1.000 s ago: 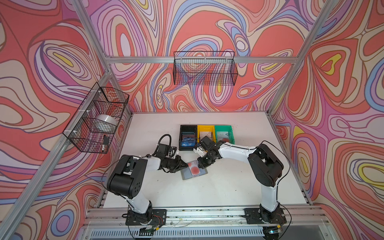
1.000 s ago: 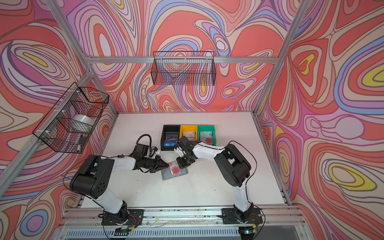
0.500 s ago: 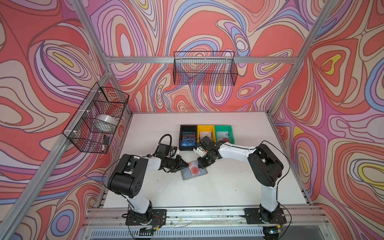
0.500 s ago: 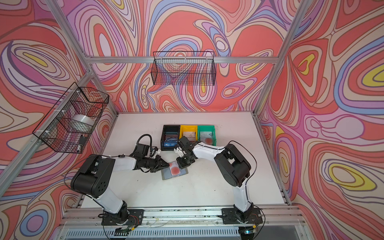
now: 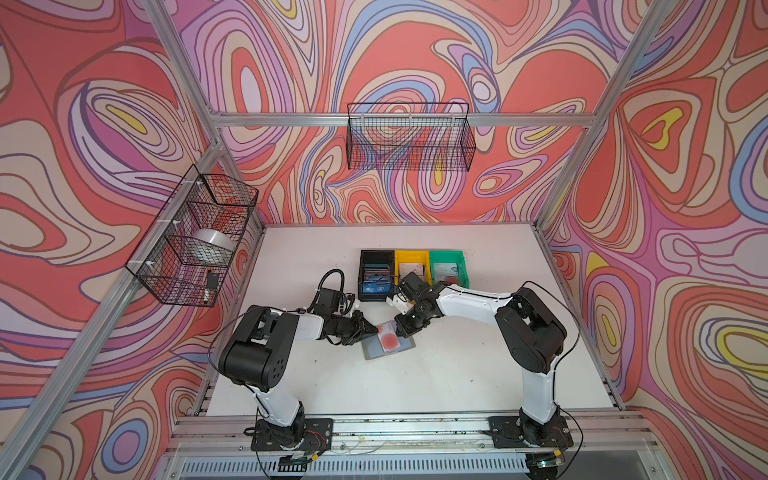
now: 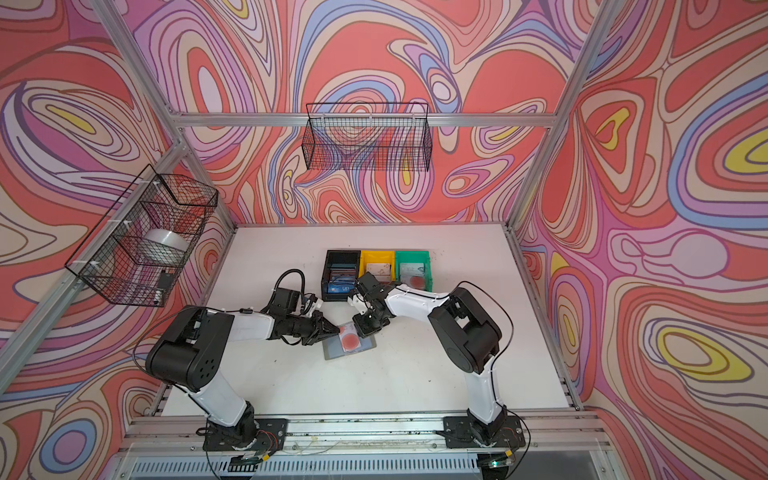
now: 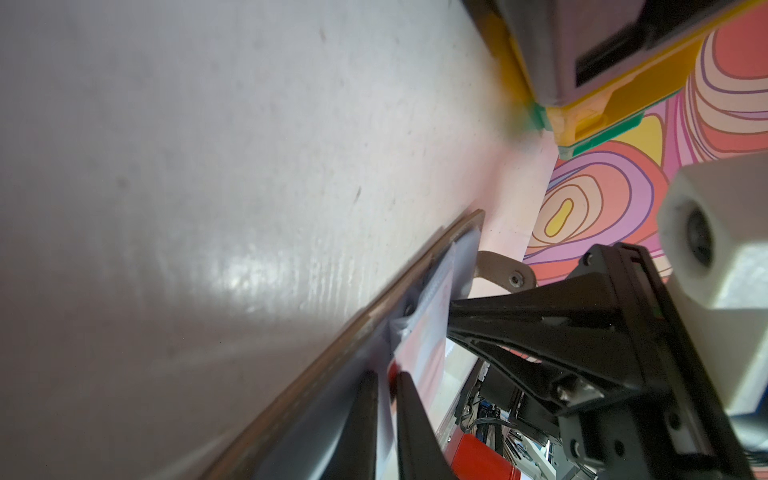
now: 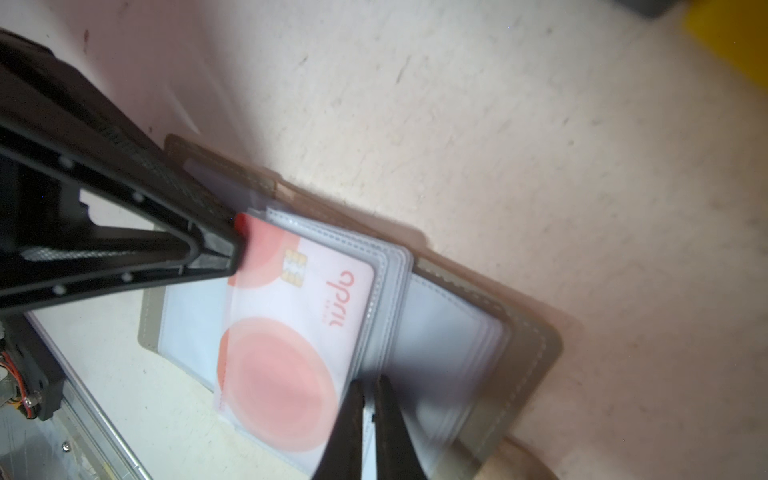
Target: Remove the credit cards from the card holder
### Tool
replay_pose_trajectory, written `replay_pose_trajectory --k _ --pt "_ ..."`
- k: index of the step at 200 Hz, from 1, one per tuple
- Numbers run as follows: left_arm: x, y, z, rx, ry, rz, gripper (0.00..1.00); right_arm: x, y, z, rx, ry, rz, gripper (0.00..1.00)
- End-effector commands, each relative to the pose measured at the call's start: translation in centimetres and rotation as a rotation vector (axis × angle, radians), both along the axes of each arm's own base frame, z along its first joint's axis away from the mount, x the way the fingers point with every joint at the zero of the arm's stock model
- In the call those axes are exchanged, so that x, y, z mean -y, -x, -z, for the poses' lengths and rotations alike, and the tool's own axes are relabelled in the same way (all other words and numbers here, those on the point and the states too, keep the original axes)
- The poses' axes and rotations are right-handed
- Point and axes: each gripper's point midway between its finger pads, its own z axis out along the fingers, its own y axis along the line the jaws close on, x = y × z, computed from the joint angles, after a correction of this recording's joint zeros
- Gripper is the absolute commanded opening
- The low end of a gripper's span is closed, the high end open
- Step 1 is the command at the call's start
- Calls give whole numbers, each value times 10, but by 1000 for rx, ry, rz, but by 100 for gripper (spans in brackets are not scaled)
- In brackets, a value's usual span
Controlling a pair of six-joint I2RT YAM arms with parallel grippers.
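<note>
The grey card holder (image 5: pixel 374 354) lies open on the table in both top views, between my two grippers. A pale credit card with red circles (image 8: pixel 291 332) sits in one of its clear sleeves. My left gripper (image 5: pixel 376 330) is shut on that card's red corner, which sticks out of the sleeve; in the left wrist view the card (image 7: pixel 424 340) runs between its fingertips. My right gripper (image 8: pixel 370 384) is shut on the edge of the clear sleeves at the card's other end. The holder's closing tab (image 7: pixel 498 272) sticks out past its right edge.
Behind the grippers stand a black bin (image 5: pixel 376 266) with a blue card (image 5: pixel 376 286), a yellow bin (image 5: pixel 411 259) and a green bin (image 5: pixel 448 266) with cards in them. Wire baskets hang on the left wall (image 5: pixel 195 237) and the back wall (image 5: pixel 409 137).
</note>
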Motion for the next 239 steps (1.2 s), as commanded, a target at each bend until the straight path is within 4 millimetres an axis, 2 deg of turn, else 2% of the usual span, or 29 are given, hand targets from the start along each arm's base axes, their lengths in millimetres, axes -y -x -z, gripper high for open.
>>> replay_pose_trajectory --k 1,110,181,239 --pt "3 -6 -1 8 5 2 13 14 20 31 -88 90 -6 11" --pt "5 -7 1 5 -3 1 12 16 21 30 -89 90 -1 11" --pt "4 -2 0 0 -10 16 0 17 22 31 -89 95 1 11" --pt "-7 15 5 -27 -91 43 0 13 10 7 -16 66 15 13"
